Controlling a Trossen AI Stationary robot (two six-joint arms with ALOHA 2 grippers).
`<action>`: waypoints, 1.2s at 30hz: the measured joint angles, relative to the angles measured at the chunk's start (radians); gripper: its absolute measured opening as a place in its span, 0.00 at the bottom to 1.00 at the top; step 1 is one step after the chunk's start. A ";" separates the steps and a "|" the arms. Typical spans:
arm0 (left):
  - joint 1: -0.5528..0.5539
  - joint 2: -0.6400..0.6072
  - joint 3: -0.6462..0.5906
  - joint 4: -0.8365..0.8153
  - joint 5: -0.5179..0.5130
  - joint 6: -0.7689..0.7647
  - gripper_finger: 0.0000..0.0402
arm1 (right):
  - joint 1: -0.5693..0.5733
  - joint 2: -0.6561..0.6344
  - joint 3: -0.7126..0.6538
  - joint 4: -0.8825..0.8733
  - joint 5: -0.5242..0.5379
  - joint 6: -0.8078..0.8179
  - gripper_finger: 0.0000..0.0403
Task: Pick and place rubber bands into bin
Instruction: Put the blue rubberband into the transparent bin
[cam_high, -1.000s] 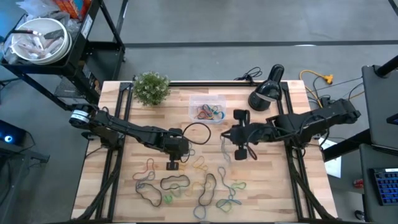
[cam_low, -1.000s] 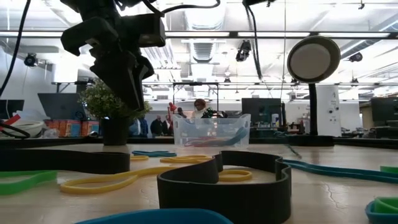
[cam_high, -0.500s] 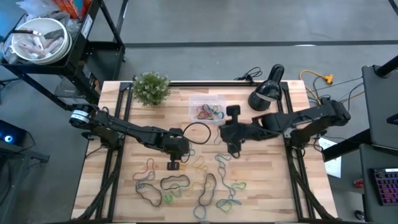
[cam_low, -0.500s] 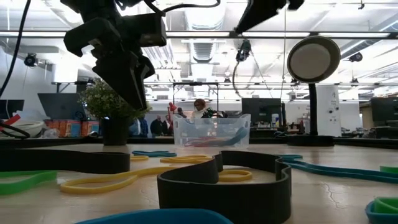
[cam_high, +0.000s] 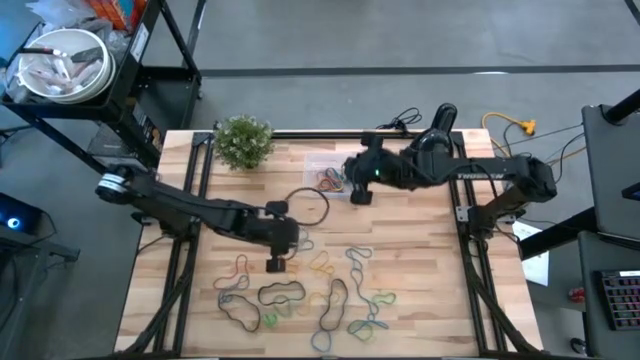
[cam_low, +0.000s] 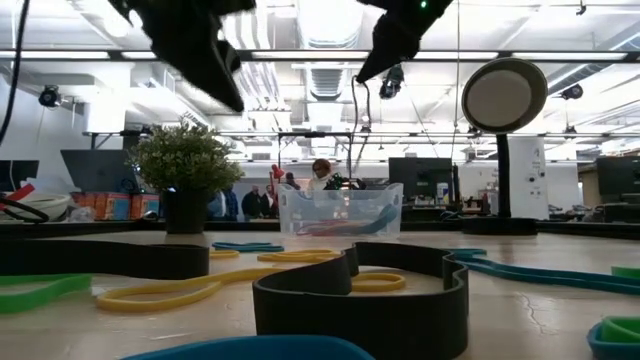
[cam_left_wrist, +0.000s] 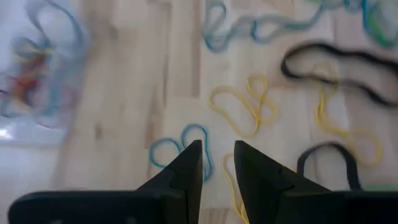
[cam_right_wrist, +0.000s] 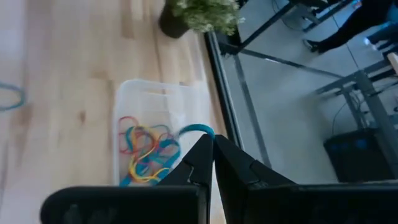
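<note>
Overhead, we see the right gripper (cam_high: 352, 183) reaching across the wooden table (cam_high: 430, 260) to hang over the bin (cam_high: 322, 172), which stands near the table's far edge between the small plant (cam_high: 243, 140) and the black lamp (cam_high: 432, 143); its fingers (cam_right_wrist: 198, 163) are pressed together, and from the wrist a blue rubber band (cam_right_wrist: 195, 130) curls out beside their tips above the tub, though we cannot tell whether it is pinched; the bin (cam_right_wrist: 151, 132) already contains a tangle of red, yellow and blue loops; the left gripper (cam_high: 278, 243) hovers over the table's middle, its fingers (cam_left_wrist: 186, 169) a narrow gap apart with nothing between them; beneath it lie loose rubber bands (cam_left_wrist: 244, 104) in yellow, blue and black; further rubber bands (cam_high: 300, 295) are scattered over the near half of the table, well apart from the bin; from table height, the bin (cam_low: 340, 208) stands beyond thick black and yellow loops (cam_low: 360, 290).
</note>
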 joint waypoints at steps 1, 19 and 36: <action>-0.008 -0.024 -0.003 -0.001 -0.018 -0.006 0.19 | -0.018 0.000 0.000 0.004 -0.015 -0.001 0.02; -0.058 -0.254 -0.010 -0.003 -0.223 -0.029 0.19 | -0.131 0.212 0.025 0.043 -0.135 0.018 0.02; -0.060 -0.246 -0.023 -0.002 -0.223 -0.047 0.19 | -0.158 0.280 0.039 0.030 -0.262 0.084 0.08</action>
